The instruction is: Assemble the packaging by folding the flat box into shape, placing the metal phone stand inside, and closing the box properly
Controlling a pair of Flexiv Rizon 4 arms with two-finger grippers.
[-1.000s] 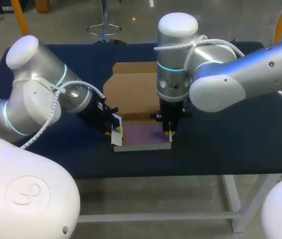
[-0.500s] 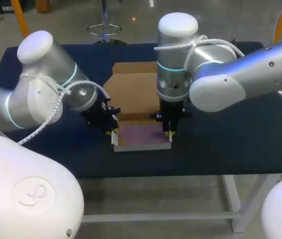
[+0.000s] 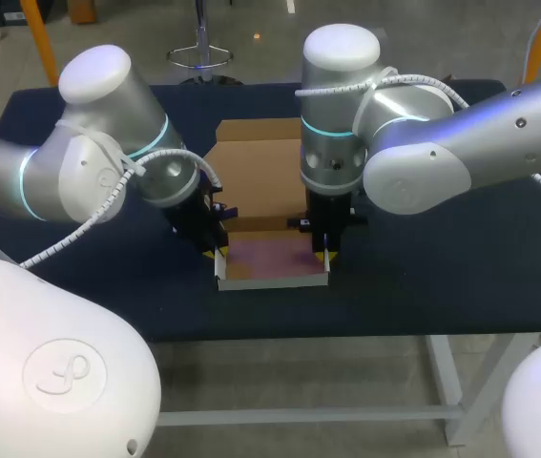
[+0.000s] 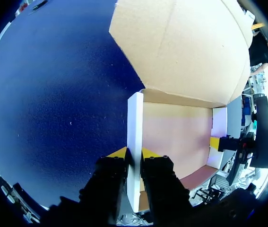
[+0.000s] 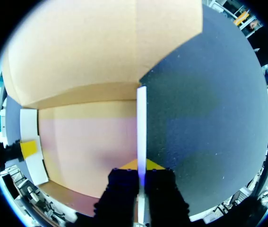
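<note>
The cardboard box [image 3: 272, 262] lies in the middle of the table with its brown lid panel [image 3: 256, 172] flat behind the tray. My left gripper [image 3: 218, 250] is shut on the tray's white left side wall [image 4: 134, 123], which stands upright between its fingers [image 4: 134, 153]. My right gripper [image 3: 325, 253] is shut on the white right side wall [image 5: 142, 118], pinching it from both sides [image 5: 142, 166]. The tray's floor [image 4: 178, 137] is bare. Each wrist view shows the other gripper's yellow tip across the tray. No metal phone stand is in view.
The dark blue table [image 3: 442, 277] has open surface to the left and right of the box. The table's front edge runs close below the tray's front wall [image 3: 272, 282].
My left gripper has closed on the left side wall and set it upright. The left arm's elbow has swung up and toward the box. The right arm has kept still.
</note>
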